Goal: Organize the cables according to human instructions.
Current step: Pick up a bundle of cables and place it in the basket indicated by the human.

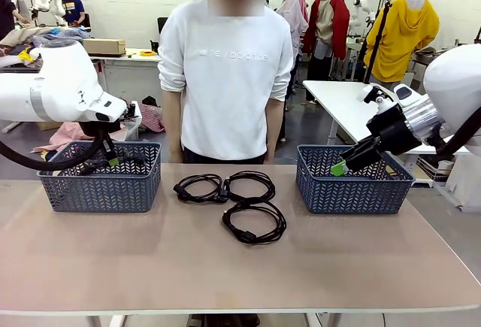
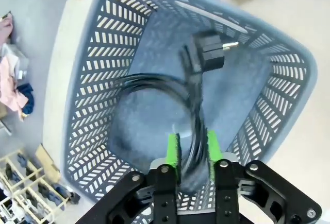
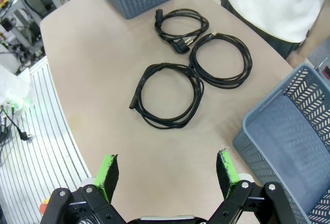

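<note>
The table (image 1: 150,267) is a plain beige slab with a rounded near corner, bare except for two grey-blue lattice baskets and three loose cords. Taking the table's middle as the dial in the front view, the left basket (image 1: 98,188) stands at 10 o'clock and the right basket (image 1: 353,192) at 2 o'clock, both near the far edge. A person in a white sweatshirt (image 1: 225,79) stands at 12 o'clock, arms hanging down.

Between the baskets, the far-left coil (image 1: 197,187) and the far-right coil (image 1: 252,186) lie flat side by side, plug ends meeting between them. The near coil (image 1: 254,222) lies at 6 o'clock from the far-right one, so close that contact cannot be told.

The left gripper (image 2: 193,149) hangs above the left basket, its green pads letting go of the strands of the fourth cable (image 2: 154,87). That loop is in the basket, with its two-pin plug (image 2: 209,51) at 12 o'clock of the pads.

The right gripper (image 3: 166,167) hovers over the table on the near side of the right basket, fingers spread wide and holding nothing.

Behind the person are a white wall, a white side table (image 1: 338,98) at 1 o'clock, a grey floor, and heaps of cloth (image 1: 71,135) at 10 o'clock.
</note>
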Controlling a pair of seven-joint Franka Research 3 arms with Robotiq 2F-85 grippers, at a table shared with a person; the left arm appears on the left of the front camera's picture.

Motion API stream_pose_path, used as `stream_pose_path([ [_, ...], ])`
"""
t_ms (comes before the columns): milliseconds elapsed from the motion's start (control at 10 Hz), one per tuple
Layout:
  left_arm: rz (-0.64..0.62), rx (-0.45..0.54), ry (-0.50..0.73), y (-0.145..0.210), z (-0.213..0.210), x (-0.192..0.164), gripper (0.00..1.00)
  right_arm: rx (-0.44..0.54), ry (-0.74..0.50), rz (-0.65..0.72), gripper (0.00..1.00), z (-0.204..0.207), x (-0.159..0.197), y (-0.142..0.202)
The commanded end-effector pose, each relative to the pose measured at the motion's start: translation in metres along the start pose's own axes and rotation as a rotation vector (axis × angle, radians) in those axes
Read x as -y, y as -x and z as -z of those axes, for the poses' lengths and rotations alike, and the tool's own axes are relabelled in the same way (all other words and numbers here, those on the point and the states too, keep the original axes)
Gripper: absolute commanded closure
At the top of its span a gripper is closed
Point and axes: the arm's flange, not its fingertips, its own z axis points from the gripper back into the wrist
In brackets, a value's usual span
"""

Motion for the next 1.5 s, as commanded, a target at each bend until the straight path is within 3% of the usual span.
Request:
stream_pose_path([
  [0, -0.019, 0.006, -0.019, 0.002, -0.005, -0.003, 0.46, 0.023, -0.012, -0.023, 0.0, 0.002, 0.003, -0.001],
  [100, -0.024, 0.009, -0.015, 0.003, -0.008, -0.004, 0.62, 0.023, -0.012, -0.023, 0.0, 0.002, 0.003, -0.001],
  [200, -0.024, 0.007, -0.003, 0.003, -0.011, -0.004, 0.27, 0.023, -0.012, -0.023, 0.0, 0.002, 0.003, -0.001],
  [300, -0.021, 0.013, 0.011, 0.003, -0.015, -0.003, 0.43, 0.023, -0.012, -0.023, 0.0, 0.002, 0.003, -0.001],
  [400, -0.022, 0.004, 0.025, 0.002, -0.017, -0.003, 0.08, 0.023, -0.012, -0.023, 0.0, 0.002, 0.003, -0.001],
  [500, -0.026, -0.003, 0.037, 0.003, -0.016, -0.003, 0.23, 0.023, -0.012, -0.023, 0.0, 0.002, 0.003, -0.001],
  [600, -0.033, -0.003, 0.046, 0.003, -0.017, -0.002, 0.23, 0.023, -0.012, -0.023, 0.0, 0.002, 0.003, -0.001],
  [700, -0.037, -0.002, 0.051, 0.004, -0.017, -0.002, 0.04, 0.023, -0.012, -0.023, 0.0, 0.002, 0.003, -0.001],
  [800, -0.039, -0.002, 0.055, 0.004, -0.018, -0.001, 0.14, 0.023, -0.012, -0.023, 0.0, 0.002, 0.003, -0.001],
  [900, -0.042, 0.001, 0.059, 0.004, -0.018, -0.001, 0.0, 0.023, -0.012, -0.023, 0.0, 0.002, 0.003, -0.001],
  [1400, -0.031, -0.005, 0.052, 0.002, -0.013, 0.002, 0.0, 0.023, -0.012, -0.023, 0.0, 0.002, 0.003, -0.001],
])
